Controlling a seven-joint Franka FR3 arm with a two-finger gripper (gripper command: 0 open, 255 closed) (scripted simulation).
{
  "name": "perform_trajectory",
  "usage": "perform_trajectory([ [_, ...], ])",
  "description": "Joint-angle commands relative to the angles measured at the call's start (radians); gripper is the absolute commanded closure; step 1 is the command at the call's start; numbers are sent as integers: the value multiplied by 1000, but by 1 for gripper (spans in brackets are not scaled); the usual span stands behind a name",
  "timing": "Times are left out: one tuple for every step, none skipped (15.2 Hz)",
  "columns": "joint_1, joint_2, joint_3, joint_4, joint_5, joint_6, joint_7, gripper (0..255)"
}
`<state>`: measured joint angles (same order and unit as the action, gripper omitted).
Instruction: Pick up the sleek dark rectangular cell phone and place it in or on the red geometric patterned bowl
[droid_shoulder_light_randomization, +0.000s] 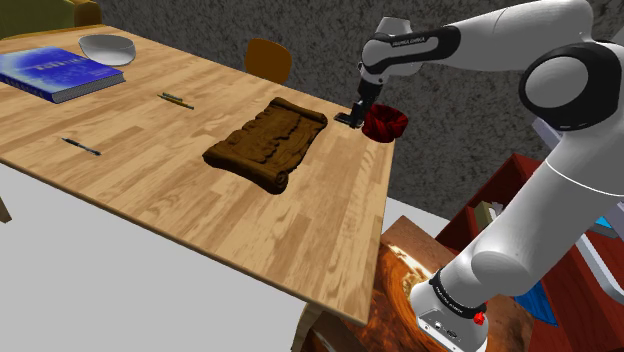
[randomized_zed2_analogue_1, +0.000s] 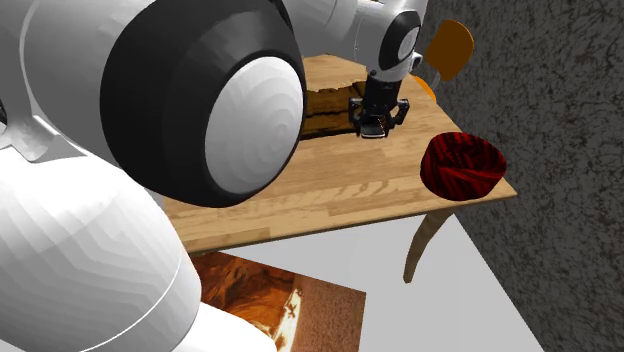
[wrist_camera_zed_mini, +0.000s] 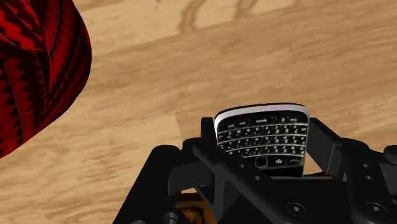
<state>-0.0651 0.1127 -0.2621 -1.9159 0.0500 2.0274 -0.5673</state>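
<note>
Shoulder view first: you see the hand (droid_shoulder_light_randomization: 350, 117) poised over the far corner of the desk (droid_shoulder_light_randomization: 180, 190), just beside the red patterned bowl (droid_shoulder_light_randomization: 386, 124) and past a crumpled brown cloth (droid_shoulder_light_randomization: 268, 145). Second exterior view puts your hand above bare wood, with the bowl apart from it near the desk's corner. Wrist view shows you the fingers (wrist_camera_zed_mini: 324, 145) clamped on the dark cell phone (wrist_camera_zed_mini: 264, 137), its keypad facing the camera, with the bowl off to one side.

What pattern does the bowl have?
The bowl is red with black zigzag bands; the wrist view shows it best.
</note>
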Motion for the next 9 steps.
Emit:
perform_trajectory([
  [1, -9, 0, 18, -3, -27, 3, 255],
  [1, -13, 0, 27, -4, -40, 4, 255],
  [1, -16, 0, 37, -6, -52, 5, 255],
  [1, -19, -1, 47, -7, -65, 6, 255],
  [1, -22, -1, 57, -8, -78, 6, 255],
  [1, -25, -1, 67, -9, -91, 7, 255],
  [1, -27, -1, 77, -10, -104, 8, 255],
  [1, -29, -1, 88, -10, -117, 9, 255],
  [1, -31, -1, 99, -11, -129, 9, 255],
])
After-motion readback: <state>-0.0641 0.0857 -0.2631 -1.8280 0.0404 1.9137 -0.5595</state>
